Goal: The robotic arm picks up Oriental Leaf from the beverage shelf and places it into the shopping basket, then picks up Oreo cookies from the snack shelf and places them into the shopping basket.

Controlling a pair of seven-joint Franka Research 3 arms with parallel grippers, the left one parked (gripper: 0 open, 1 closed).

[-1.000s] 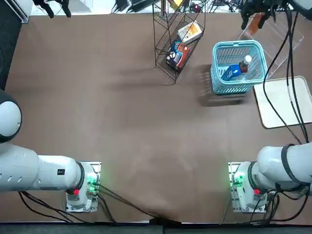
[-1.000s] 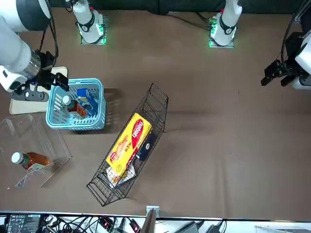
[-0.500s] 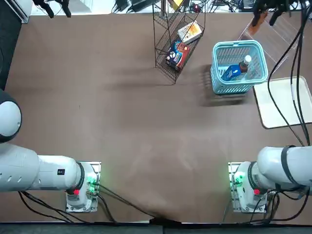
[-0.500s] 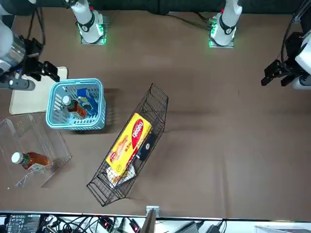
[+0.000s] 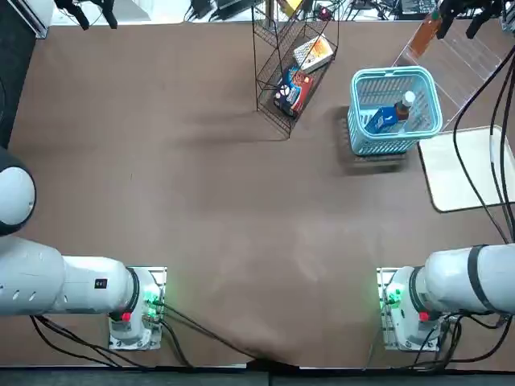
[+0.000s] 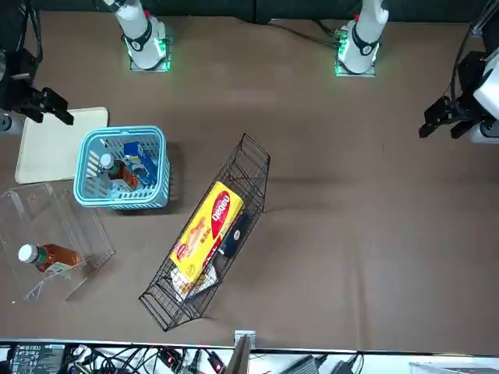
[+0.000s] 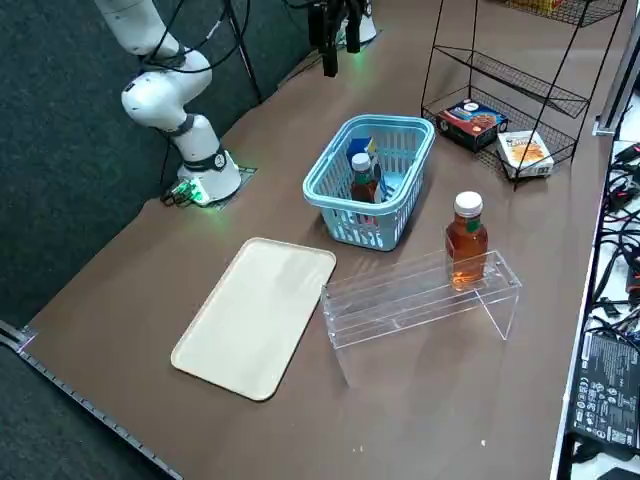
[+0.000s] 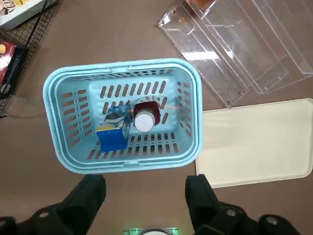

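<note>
My right gripper (image 8: 145, 183) was spread, gripping nothing. Basket (image 8: 122, 168) lay beyond its tips, long axis across them; tea (image 8: 144, 121) and Oreos (image 8: 112, 140) inside, so likely just retreat.

The shopping basket (image 5: 394, 146) holds a blue packet (image 5: 381, 120) beside a white-capped bottle (image 5: 405, 105), between the snack shelf (image 5: 265, 80), which bears a white box (image 5: 314, 54) and a dark red-and-blue packet (image 5: 293, 90), and a white tray (image 5: 463, 173).
</note>
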